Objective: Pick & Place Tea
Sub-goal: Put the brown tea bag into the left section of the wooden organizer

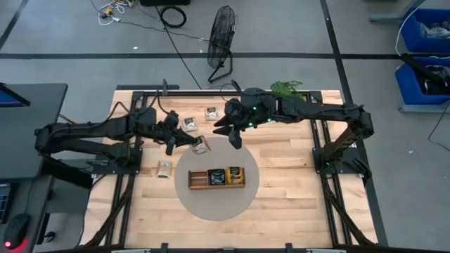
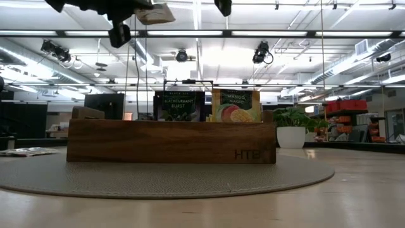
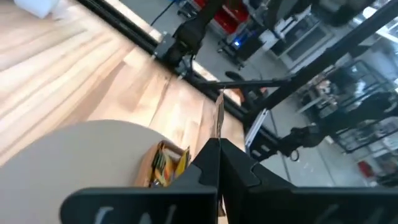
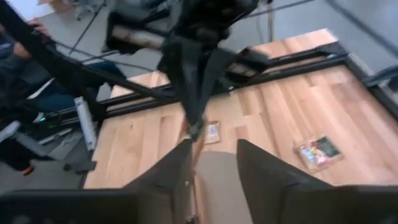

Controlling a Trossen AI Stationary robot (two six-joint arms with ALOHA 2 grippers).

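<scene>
My left gripper (image 1: 195, 143) is shut on a pale beige tea sachet (image 1: 202, 147), high above the far left rim of the round grey mat (image 1: 211, 204). The sachet also shows in the low view (image 2: 155, 12). My right gripper (image 1: 236, 139) is open and empty, pointing mostly sideways to the left above the mat's far edge, just right of the left gripper. The brown wooden tray (image 1: 200, 180) lies on the mat. A dark sachet (image 2: 180, 106) and an orange sachet (image 2: 236, 105) stand upright in the tray. My left gripper pinches the pale sachet between its two fingers (image 3: 211, 163). The sachet's flat faces lie against the fingers, and its thin edge (image 3: 219, 118) sticks out beyond the fingertips. The sachet is lifted clear of the table and tilted (image 2: 158, 14).
Three more sachets lie on the wooden table: one left of the mat (image 1: 164, 169) and two near the far edge (image 1: 188, 124) (image 1: 211, 112). A green plant (image 1: 285, 88) stands at the far right. The tray's left compartment (image 1: 199, 177) holds nothing.
</scene>
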